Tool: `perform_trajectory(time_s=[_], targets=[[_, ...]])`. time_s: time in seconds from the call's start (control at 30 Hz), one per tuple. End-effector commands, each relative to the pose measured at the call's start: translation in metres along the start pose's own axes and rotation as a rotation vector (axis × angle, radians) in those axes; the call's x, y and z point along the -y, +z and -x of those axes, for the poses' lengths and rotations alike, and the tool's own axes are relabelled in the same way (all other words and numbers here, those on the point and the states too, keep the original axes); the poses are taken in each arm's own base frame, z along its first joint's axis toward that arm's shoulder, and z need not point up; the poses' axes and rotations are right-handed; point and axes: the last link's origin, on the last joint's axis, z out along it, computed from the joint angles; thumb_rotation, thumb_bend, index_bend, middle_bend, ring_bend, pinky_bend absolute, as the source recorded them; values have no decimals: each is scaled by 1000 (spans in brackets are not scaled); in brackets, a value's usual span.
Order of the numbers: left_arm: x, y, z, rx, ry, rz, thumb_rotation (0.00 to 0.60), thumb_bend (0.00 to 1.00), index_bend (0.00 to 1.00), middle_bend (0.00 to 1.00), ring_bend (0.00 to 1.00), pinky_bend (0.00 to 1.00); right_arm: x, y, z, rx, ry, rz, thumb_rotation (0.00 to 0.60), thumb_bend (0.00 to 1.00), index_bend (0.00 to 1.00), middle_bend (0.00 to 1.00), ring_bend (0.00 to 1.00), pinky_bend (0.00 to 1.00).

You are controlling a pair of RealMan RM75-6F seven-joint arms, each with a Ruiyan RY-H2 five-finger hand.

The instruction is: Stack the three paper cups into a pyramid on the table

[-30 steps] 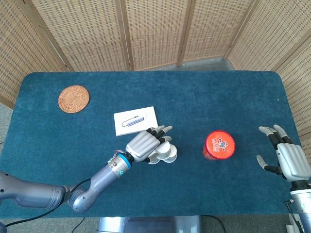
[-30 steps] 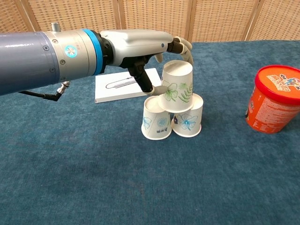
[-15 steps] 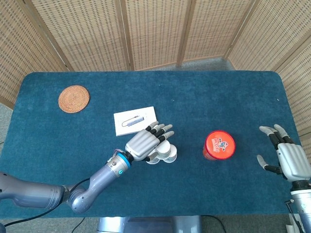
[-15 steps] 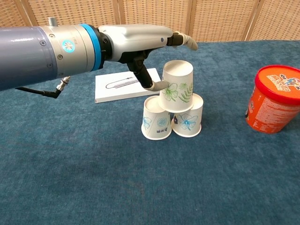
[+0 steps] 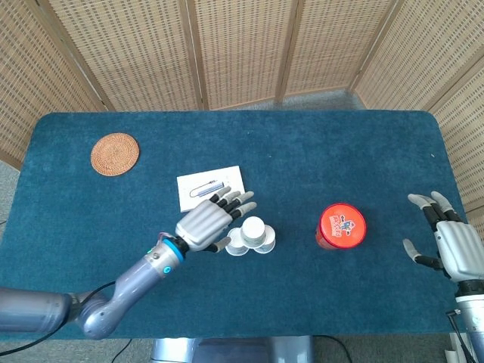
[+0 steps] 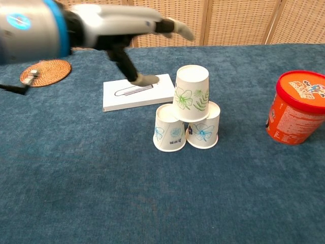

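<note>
Three white paper cups with flower prints stand upside down as a pyramid: a top cup (image 6: pixel 191 93) (image 5: pixel 254 228) rests on two lower cups (image 6: pixel 169 128) (image 6: pixel 204 128). My left hand (image 5: pixel 209 221) (image 6: pixel 133 34) hovers to the left of the stack and above it, fingers spread, holding nothing and apart from the cups. At the table's right edge my right hand (image 5: pixel 448 244) is open with its fingers apart, far from the cups; the chest view does not show it.
An orange tub with a red lid (image 5: pixel 341 226) (image 6: pixel 298 108) stands right of the cups. A white flat box (image 5: pixel 209 188) (image 6: pixel 138 92) lies just behind and left of them. A round woven coaster (image 5: pixel 115 153) (image 6: pixel 46 71) sits at the far left.
My left hand has let go of the top cup and drawn back to the left and upward. The top cup stays on the two lower ones. The right hand barely moved.
</note>
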Motion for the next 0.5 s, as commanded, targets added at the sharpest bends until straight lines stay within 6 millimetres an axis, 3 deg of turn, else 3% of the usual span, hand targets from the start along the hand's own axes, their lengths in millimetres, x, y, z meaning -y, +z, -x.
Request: perform_trajectory(time_s=[0.03, 0.5], targets=[[15, -33, -6, -21, -1, -41, 600, 448, 0, 0, 0, 0, 1, 1, 1, 1, -6, -4, 600, 397, 134, 191, 0, 272], [54, -180, -6, -128, -19, -230, 600, 448, 0, 0, 0, 0, 1, -1, 16, 14, -45, -13, 600, 396, 132, 188, 0, 195]])
